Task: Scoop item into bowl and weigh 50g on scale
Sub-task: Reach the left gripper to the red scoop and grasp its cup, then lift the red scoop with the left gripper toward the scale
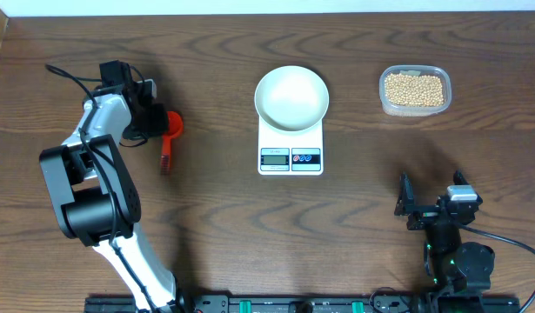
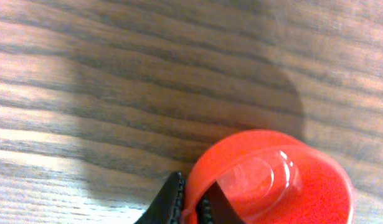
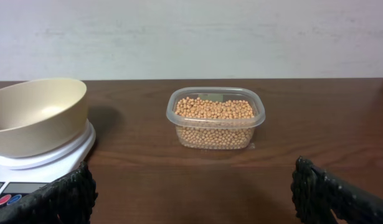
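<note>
Overhead, a dark wood table (image 1: 215,217) carries the whole scene. The left arm (image 1: 93,191) reaches from the 7 o'clock edge toward 10 o'clock, its gripper (image 1: 156,124) clamped on the rim of a red scoop (image 1: 169,130). The left wrist view shows black fingers (image 2: 171,200) either side of the scoop's wall. The right arm (image 1: 454,252) sits folded at 5 o'clock, its gripper (image 3: 191,199) spread wide with only bare table between the fingers, aimed toward 12 o'clock.

At the table's centre, slightly toward 12 o'clock, lies the scale (image 1: 290,158), display and buttons at its 6 o'clock end; the reading is too small to make out. The bowl (image 1: 291,97) rests on the scale's platform, overhanging its 12 o'clock end. At 2 o'clock, well apart from the scale, stands a clear tub (image 1: 415,112) filled nearly to the rim with beans (image 1: 414,89). The scoop lies at 9 o'clock of the scale, cup at 12 o'clock, handle trailing toward 6 o'clock.
</note>
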Motion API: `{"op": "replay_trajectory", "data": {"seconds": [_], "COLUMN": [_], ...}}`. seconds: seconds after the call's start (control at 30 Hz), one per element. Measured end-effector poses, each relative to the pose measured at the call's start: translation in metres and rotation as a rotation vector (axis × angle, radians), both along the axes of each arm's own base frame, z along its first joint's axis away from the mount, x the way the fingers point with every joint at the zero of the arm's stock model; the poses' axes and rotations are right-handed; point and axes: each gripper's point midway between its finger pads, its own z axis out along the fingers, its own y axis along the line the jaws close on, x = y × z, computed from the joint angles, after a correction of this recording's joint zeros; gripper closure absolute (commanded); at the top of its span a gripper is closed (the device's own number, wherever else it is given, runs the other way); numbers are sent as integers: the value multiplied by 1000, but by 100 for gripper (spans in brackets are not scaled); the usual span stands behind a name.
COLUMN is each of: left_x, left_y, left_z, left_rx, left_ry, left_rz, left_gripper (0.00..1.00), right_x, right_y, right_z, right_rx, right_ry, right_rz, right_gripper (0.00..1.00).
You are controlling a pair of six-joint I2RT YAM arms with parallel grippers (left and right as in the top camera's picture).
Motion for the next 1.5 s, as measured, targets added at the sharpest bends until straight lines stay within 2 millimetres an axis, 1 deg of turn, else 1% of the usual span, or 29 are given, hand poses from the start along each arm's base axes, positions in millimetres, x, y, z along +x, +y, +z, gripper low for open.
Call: {"op": "replay_trajectory", "data": {"seconds": [0.17,0.23,0.27,0.33,0.4,0.47,0.5,0.57,0.6,0.67,0.73,0.83,1.0,1.07,1.17,1.37,1.43,1.5], "left_x": [3,4,6,11,15,14,11,1,-6,-18,-31,-45,-72,-78,-82,-86,-85,-83], "left_y": [-2,-2,-2,-2,-1,-2,-3,-6,-8,-14,-22,-34,-63,-75,-95,-134,-145,-153], "left_z": [4,11,20,46,78,116,134,161,171,184,191,194,185,183,182,183,184,185], "left_rx": [-35,-51,-60,-78,-102,-146,-175,-235,-268,-331,-397,-468,-519,-524,-526,-535,-544,-555], "left_ry": [-7,-21,-37,-90,-159,-228,-254,-277,-276,-259,-216,-152,17,62,96,133,137,131], "left_rz": [82,129,161,228,301,402,458,572,629,726,806,867,902,891,855,769,753,745], "left_gripper": [93,93,93,93,93,93,93,93,93,93,93,93,93,93,93,93,93,93], "right_x": [0,0,0,0,0,0,0,0,0,0,0,0,0,0,0,-3,-5,-7], "right_y": [0,0,0,0,0,0,0,0,0,0,0,0,0,0,3,28,35,42], "right_z": [0,0,0,0,0,0,0,0,0,0,0,2,0,0,5,28,35,39], "right_rx": [0,0,0,0,0,0,0,0,0,0,0,0,0,0,13,117,156,192], "right_ry": [0,0,0,0,0,0,0,0,0,0,-1,-10,-1,-2,-20,-99,-122,-125], "right_rz": [0,0,0,0,0,0,0,0,0,0,0,0,0,0,17,159,208,246], "right_gripper": [1,1,1,1,1,1,1,1,1,1,1,1,1,1,1,1,1,1]}}
